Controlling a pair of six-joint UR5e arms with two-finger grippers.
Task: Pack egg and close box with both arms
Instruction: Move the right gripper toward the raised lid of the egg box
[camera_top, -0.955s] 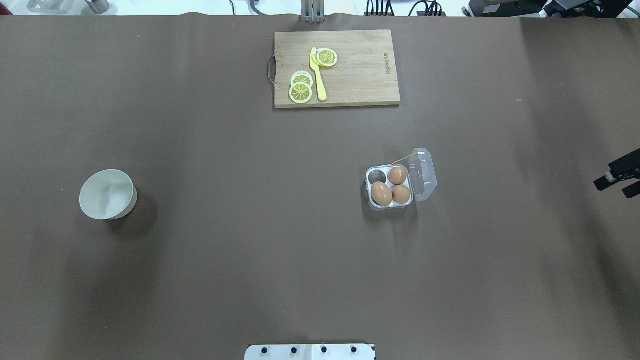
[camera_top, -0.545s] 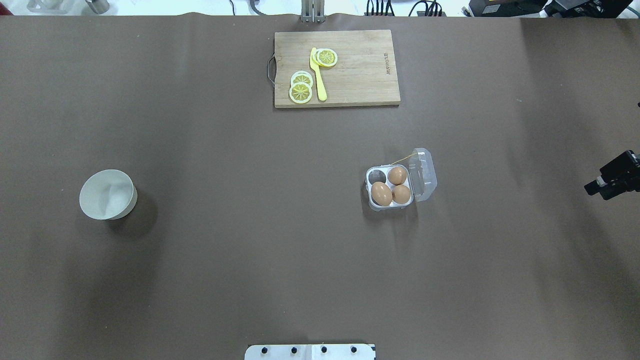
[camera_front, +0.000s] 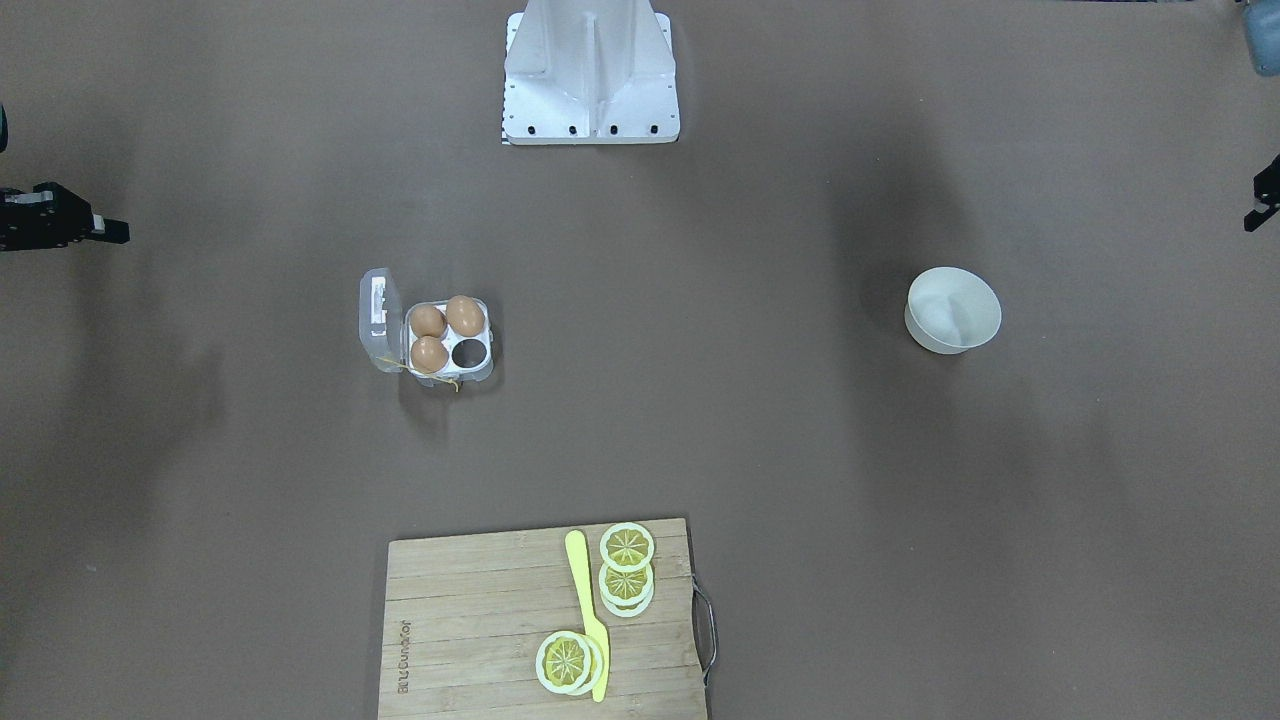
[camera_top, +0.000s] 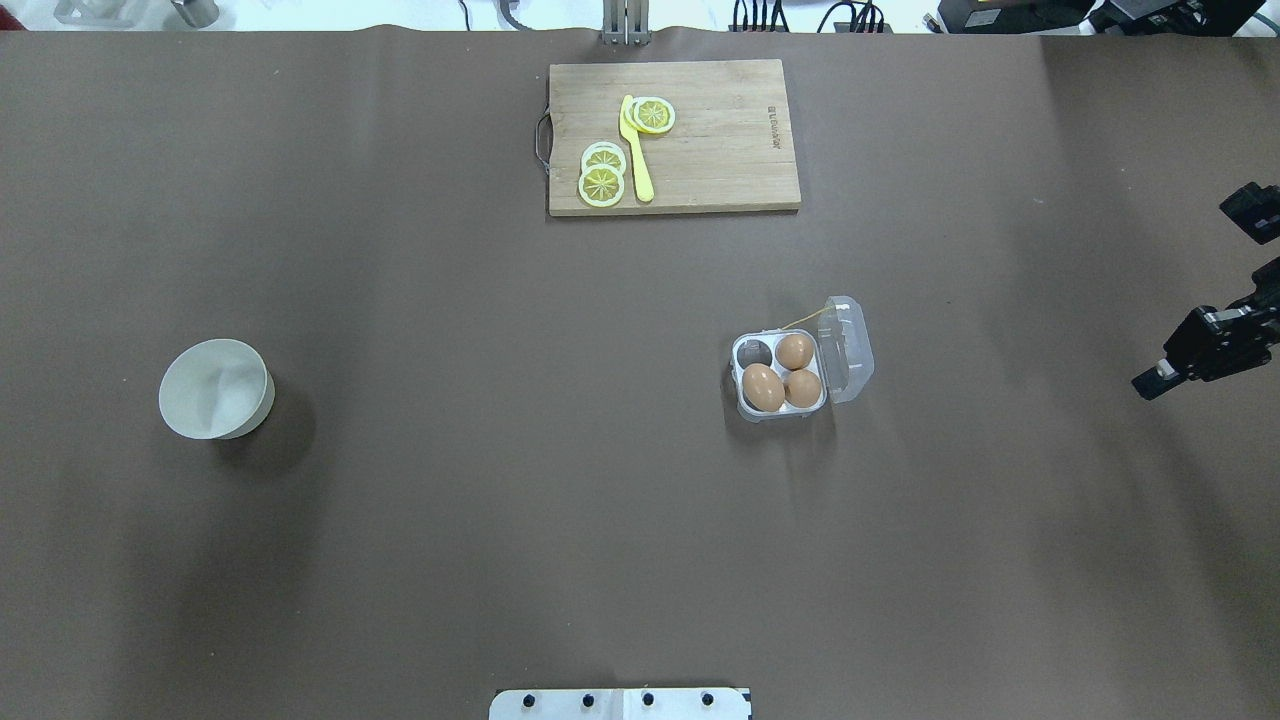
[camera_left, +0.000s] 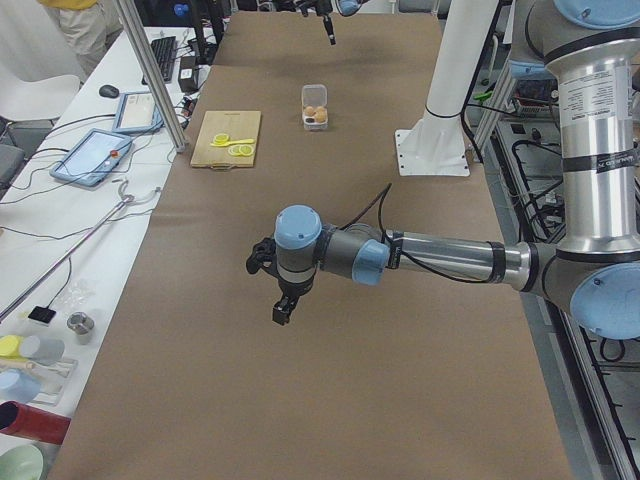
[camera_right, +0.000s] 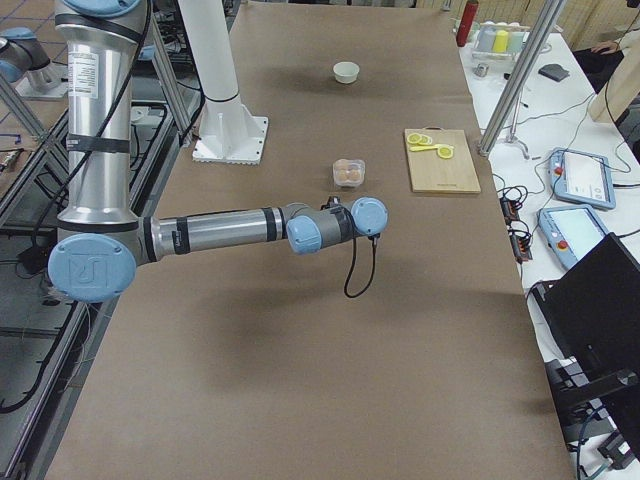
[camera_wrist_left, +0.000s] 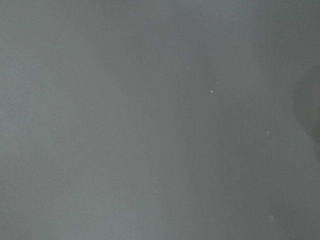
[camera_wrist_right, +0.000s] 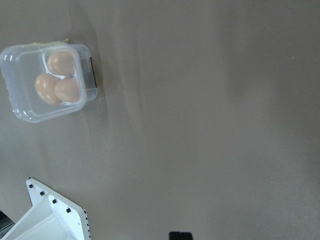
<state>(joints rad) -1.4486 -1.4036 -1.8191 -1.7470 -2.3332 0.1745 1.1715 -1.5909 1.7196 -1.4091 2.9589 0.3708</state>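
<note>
The clear box (camera_top: 785, 413) stands right of the table's middle with its lid (camera_top: 848, 350) open. It also shows in the front view (camera_front: 448, 378) and in the right wrist view (camera_wrist_right: 20, 112). Three alike brown eggs (camera_top: 796, 351) (camera_top: 762, 388) (camera_top: 803, 388) fill three cups, and one cup (camera_top: 757, 353) is empty. My right gripper (camera_top: 1150, 382) hovers far to the box's right, also at the front view's left edge (camera_front: 112, 232); it is shut. My left gripper (camera_left: 282, 315) hangs over bare table beyond the bowl, and only its edge (camera_front: 1255, 215) shows in the front view.
An empty white bowl (camera_top: 215, 390) stands at the left. A wooden cutting board (camera_top: 720, 140) with lemon slices (camera_top: 601, 185) and a yellow knife (camera_top: 637, 150) lies at the far edge. The white stand (camera_front: 590, 70) is at the robot's base.
My right gripper has moved in from the right edge toward the box and has turned. The box, eggs and bowl have not moved.
</note>
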